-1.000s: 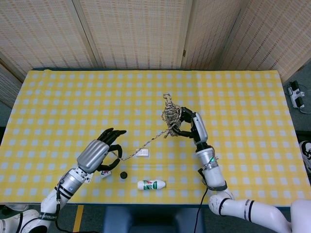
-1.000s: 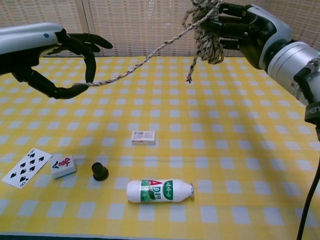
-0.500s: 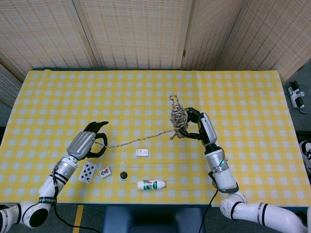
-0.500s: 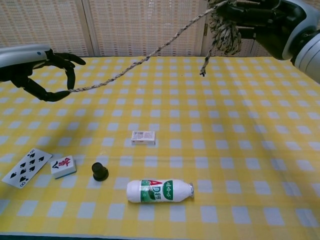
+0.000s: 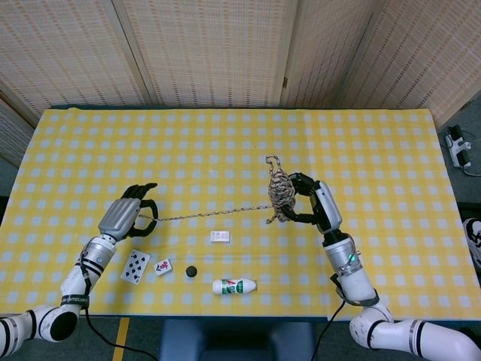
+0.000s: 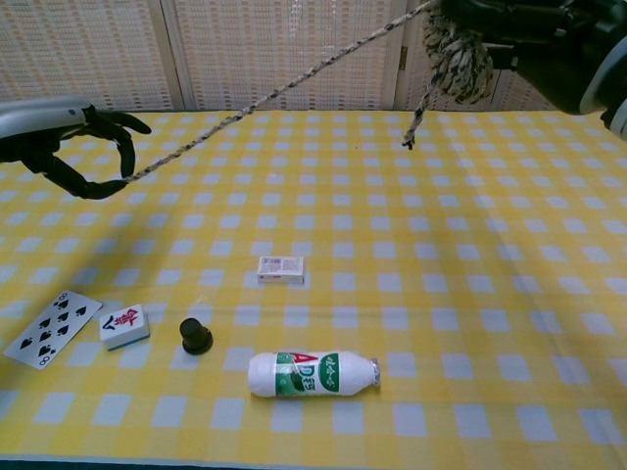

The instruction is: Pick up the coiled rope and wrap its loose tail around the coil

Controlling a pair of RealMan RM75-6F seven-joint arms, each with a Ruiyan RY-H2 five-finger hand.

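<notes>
We see a worktop point(image 5: 391, 150) covered in a yellow checked cloth, with our two arms reaching over it. Our right hand point(image 5: 316, 203) grips the coiled rope point(image 5: 280, 192), holding it lifted above the worktop. The loose tail point(image 5: 210, 214) runs taut from the coil across to our left hand point(image 5: 129, 214), which pinches its far end between thumb and fingertip, also off the surface. A short stub of rope dangles below the right hand.

Nearer us than the left hand lie a small bottle point(image 6: 309, 373) on its side, a playing card point(image 6: 51, 327), a mahjong tile point(image 6: 125, 325), a small flat box point(image 6: 280, 268) and a black cap point(image 6: 196, 335).

The rope looks light, limp and rough, so we judge it grips well but sags once slack; the tail's end is the place to hold.

In the chest view the right hand is cut off at the top edge, and how the coil's strands are bound is hard to make out.
</notes>
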